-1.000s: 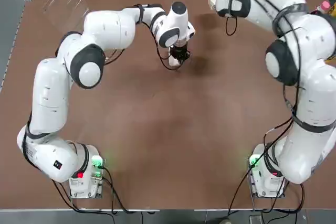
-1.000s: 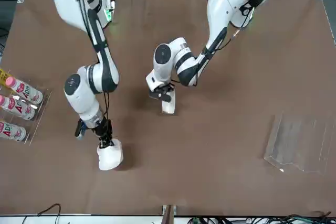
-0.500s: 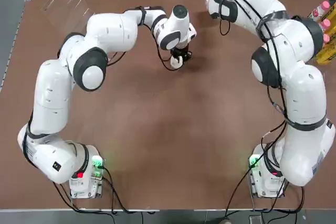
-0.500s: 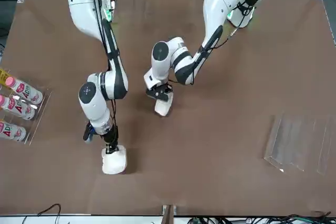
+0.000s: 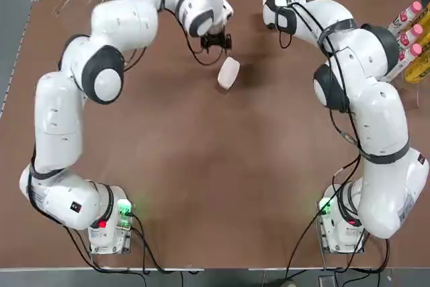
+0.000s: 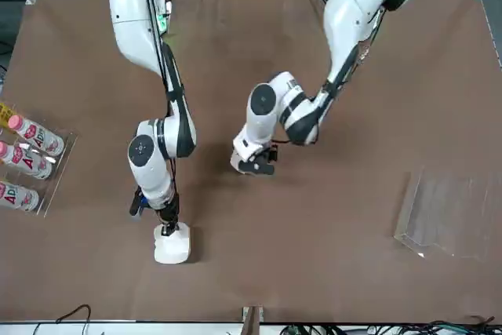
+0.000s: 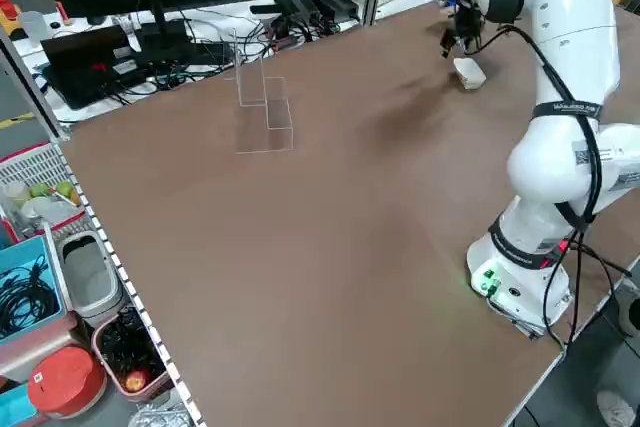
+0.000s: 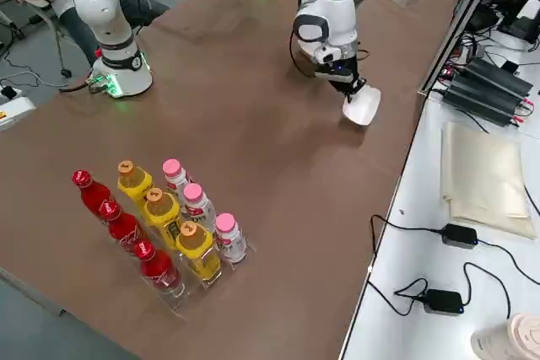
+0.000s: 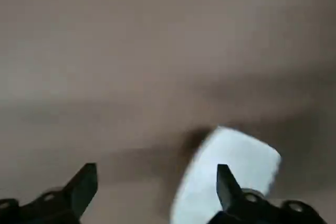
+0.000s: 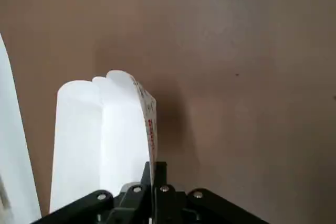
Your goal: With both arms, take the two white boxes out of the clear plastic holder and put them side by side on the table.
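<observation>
While the left gripper (image 9: 157, 169) spreads wide fingers near one smooth, rounded white box (image 5: 228, 73) at the top view's twelve o'clock, the right gripper (image 10: 153, 169) pinches another white box (image 6: 172, 245), one o'clock; the glinting clear holder (image 6: 443, 217) is at eleven.

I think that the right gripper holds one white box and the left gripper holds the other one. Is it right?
Not quite: the left gripper holds nothing. The left wrist view shows its fingers wide apart, and the top view shows the other white box clear of them. The right gripper does hold one white box.
</observation>
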Controlling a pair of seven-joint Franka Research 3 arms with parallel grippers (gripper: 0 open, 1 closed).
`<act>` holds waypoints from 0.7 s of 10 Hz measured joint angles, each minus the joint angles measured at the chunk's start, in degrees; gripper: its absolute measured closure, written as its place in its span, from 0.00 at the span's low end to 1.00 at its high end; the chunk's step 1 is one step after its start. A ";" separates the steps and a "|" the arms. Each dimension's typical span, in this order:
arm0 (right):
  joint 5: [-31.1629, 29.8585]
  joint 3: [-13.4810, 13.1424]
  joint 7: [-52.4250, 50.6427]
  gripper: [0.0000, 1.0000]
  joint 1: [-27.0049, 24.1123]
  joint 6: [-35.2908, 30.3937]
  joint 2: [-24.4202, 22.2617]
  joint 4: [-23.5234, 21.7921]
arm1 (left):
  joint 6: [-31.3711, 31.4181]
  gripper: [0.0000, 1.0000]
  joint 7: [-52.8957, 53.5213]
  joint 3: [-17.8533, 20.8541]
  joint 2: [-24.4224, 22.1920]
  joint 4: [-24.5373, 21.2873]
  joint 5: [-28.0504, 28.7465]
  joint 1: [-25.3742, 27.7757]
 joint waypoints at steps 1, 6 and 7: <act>-0.39 -0.21 0.80 0.98 -0.02 0.00 1.11 1.03 | -3.26 0.00 0.04 -0.04 -1.89 0.26 0.00 3.13; -3.39 -0.46 4.54 0.98 -0.24 -0.02 4.01 3.81 | -19.16 0.00 3.51 -1.25 -14.33 0.75 -2.91 19.87; -3.40 -0.47 4.55 0.98 -0.23 -0.03 4.18 3.96 | -23.53 0.00 8.23 -2.27 -16.75 0.73 -4.23 23.59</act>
